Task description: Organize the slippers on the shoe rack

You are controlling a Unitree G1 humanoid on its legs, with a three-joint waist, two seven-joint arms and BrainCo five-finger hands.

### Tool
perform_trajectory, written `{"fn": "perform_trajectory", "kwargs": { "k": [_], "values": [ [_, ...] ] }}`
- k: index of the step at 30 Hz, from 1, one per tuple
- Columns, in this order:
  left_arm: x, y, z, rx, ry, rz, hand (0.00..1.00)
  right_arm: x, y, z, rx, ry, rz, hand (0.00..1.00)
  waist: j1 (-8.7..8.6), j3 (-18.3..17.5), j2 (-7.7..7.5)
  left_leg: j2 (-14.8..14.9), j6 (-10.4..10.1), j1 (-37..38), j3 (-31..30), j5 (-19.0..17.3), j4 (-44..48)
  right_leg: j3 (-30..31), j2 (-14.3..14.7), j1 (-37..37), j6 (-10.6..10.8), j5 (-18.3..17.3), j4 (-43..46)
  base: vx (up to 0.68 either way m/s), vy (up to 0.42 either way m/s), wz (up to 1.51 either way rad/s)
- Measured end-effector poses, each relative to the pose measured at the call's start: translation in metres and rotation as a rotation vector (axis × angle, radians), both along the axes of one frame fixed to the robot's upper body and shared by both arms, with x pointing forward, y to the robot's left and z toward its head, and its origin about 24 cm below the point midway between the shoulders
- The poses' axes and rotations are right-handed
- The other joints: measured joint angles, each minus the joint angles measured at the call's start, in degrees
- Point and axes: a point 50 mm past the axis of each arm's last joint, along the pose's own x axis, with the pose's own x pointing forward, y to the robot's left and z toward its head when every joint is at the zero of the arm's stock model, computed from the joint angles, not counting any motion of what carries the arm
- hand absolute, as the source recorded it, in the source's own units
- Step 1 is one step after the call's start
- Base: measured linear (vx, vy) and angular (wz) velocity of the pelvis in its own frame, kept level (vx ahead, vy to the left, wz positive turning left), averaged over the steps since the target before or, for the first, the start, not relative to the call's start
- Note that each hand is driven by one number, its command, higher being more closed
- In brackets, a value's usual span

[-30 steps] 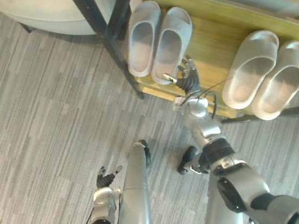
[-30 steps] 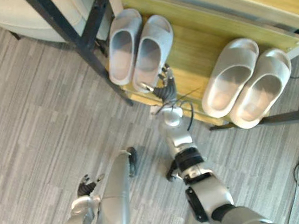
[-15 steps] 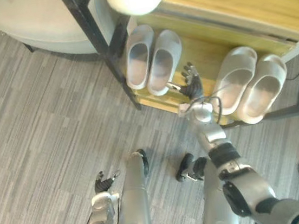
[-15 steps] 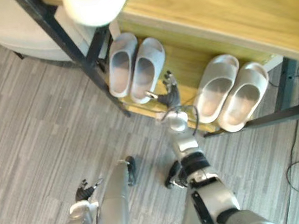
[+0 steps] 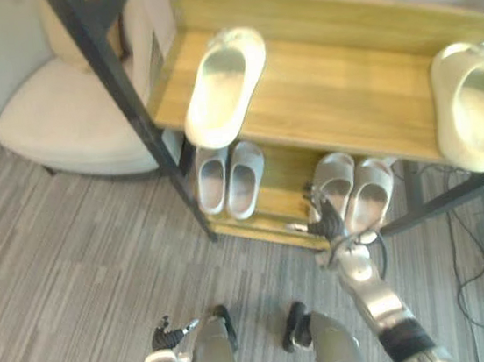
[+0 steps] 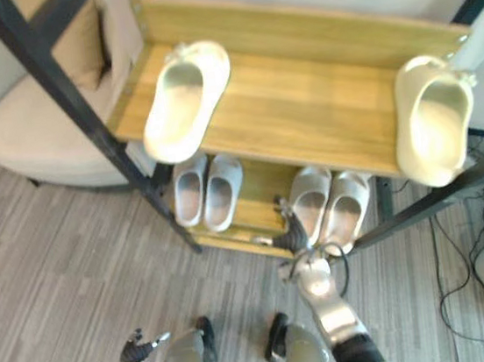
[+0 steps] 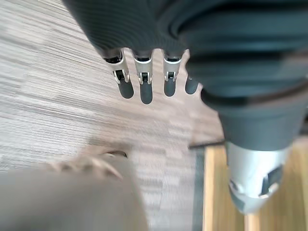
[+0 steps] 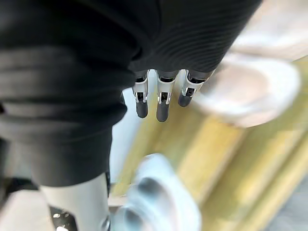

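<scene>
Down at the six o'clock edge of the shoe rack, just beside the beige pair on the lower shelf, with right hand empty and fingers straight and apart, could clip a heel reaching in and drag that slipper off onto the floor.

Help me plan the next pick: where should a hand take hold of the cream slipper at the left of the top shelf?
Grip the cream slipper at its near end, which juts over the front edge of the top shelf. Come from the front, likely thumb in the open footbed and fingers under the sole.
</scene>
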Motion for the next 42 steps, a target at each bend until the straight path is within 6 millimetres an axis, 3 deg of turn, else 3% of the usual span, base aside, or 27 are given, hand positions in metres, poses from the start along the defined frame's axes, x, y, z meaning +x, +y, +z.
{"fn": "perform_trajectory", "kwargs": {
  "k": [2,5,9,18,21,25,30,33,37,42],
  "values": [
    [-0.002,-0.007,-0.003,-0.016,0.019,-0.041,0.00,-0.016,-0.011,-0.025,-0.037,0.117,-0.027,0.00,-0.51,-0.30,0.51,-0.23,-0.01,2.90,0.99,0.74,-2.98,0.51,0.98,2.86,0.37,1.86,-4.09,0.12,0.065,-0.28],
    [-0.003,-0.025,-0.006,-0.052,0.034,-0.108,0.00,-0.058,-0.030,-0.069,-0.101,0.355,-0.080,0.00,-1.15,-0.84,1.15,-0.70,-0.16,7.52,1.58,1.56,-6.86,0.72,2.37,8.29,1.11,4.64,-10.77,0.09,0.040,-0.13],
    [-0.006,-0.032,-0.008,-0.051,0.055,-0.158,0.00,-0.097,-0.037,-0.100,-0.090,0.560,-0.162,0.00,-1.40,-1.81,1.85,-1.06,-0.34,10.46,2.35,2.42,-9.97,1.11,3.33,11.65,1.35,6.68,-15.46,0.05,0.013,-0.08],
    [0.003,-0.049,-0.005,-0.016,0.030,-0.324,0.00,-0.119,-0.056,-0.111,-0.090,0.649,-0.316,0.00,-1.45,-2.51,2.63,-1.81,-0.50,14.48,2.47,4.37,-13.94,2.06,4.55,15.56,1.11,9.16,-20.91,-0.02,0.001,-0.03],
    [0.018,-0.068,0.006,-0.030,-0.060,-0.426,0.00,-0.127,-0.060,-0.114,-0.090,0.674,-0.353,0.00,-1.43,-2.65,2.48,-2.04,-0.30,14.90,2.29,5.07,-15.07,2.03,4.66,16.23,1.57,9.83,-22.18,0.00,0.000,0.00],
    [0.043,-0.104,0.037,-0.123,-0.268,-0.531,0.00,-0.143,-0.063,-0.117,-0.086,0.707,-0.386,0.00,-1.39,-3.36,2.50,-2.85,-0.10,16.01,1.68,5.29,-16.10,1.85,4.36,17.30,1.76,10.37,-23.23,0.00,0.021,0.03],
    [0.056,-0.149,0.100,-0.378,-0.583,-0.635,0.00,-0.155,-0.064,-0.120,-0.087,0.735,-0.404,0.00,-1.54,-4.20,2.80,-3.36,0.16,17.49,0.67,5.46,-17.53,1.29,4.06,18.60,1.96,10.49,-23.77,0.01,0.016,0.05],
    [0.061,-0.162,0.132,-0.495,-0.711,-0.639,0.00,-0.159,-0.065,-0.120,-0.091,0.739,-0.406,0.00,-1.85,-5.06,3.20,-3.63,0.15,17.66,-0.16,5.43,-17.76,0.46,3.79,19.11,2.17,10.29,-23.82,0.02,0.022,0.13],
    [0.072,-0.165,0.172,-0.547,-0.887,-0.657,0.00,-0.158,-0.068,-0.119,-0.100,0.733,-0.405,0.00,-1.86,-5.66,3.81,-3.82,0.46,17.88,-0.39,5.67,-18.45,0.21,3.73,19.14,2.23,10.24,-23.72,0.02,0.011,0.04],
    [0.086,-0.160,0.203,-0.573,-1.028,-0.612,0.00,-0.158,-0.068,-0.119,-0.101,0.733,-0.401,0.00,-2.03,-6.38,3.78,-3.86,0.47,17.97,-0.37,5.66,-18.47,0.21,3.77,19.19,2.23,10.25,-23.64,0.00,0.000,0.00]
  ]
}}
